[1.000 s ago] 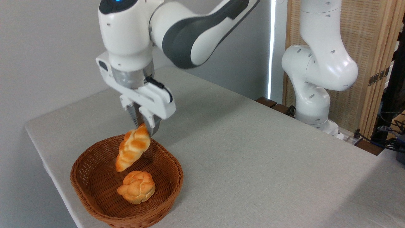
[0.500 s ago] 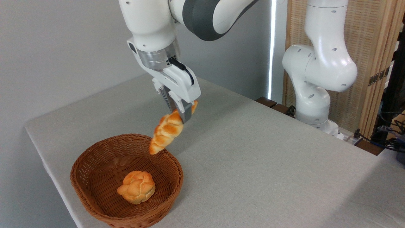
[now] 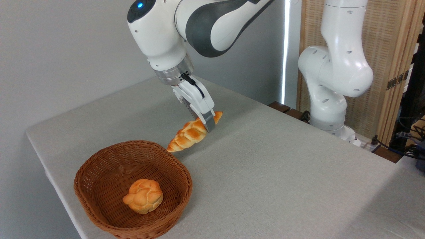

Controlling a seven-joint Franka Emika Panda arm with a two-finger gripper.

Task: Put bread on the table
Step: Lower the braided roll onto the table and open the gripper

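Right now your end effector (image 3: 208,125) is opening around the bread (image 3: 192,132), letting go of it close to its upper right tip, so most of the braided loaf hangs out from the fingers toward the lower left of the frame. That off-centre hold explains the slant: the free, tapered end droops lowest, and it looks to be at or just above the cloth of the desk (image 3: 282,172), though you cannot tell from this view whether it touches. The loaf sits just up and right of the wicker basket (image 3: 99,212), clear of its rim, over open cloth near the middle of the frame. You can judge the carry as nearly finished; what remains is to finish letting go. Because the grip is so near one tip, expect the loaf to pivot or roll a little as the fingers part. Around it, the basket occupies the lower left and holds only the small round bun (image 3: 143,196), which is not your target and lies well apart from the loaf. Nothing stands on the cloth beneath or to the right of the bread, so the drop spot is free. The robot's base (image 3: 327,113) stands at the far right edge of the desk, well away, with cables (image 3: 403,149) beyond it.
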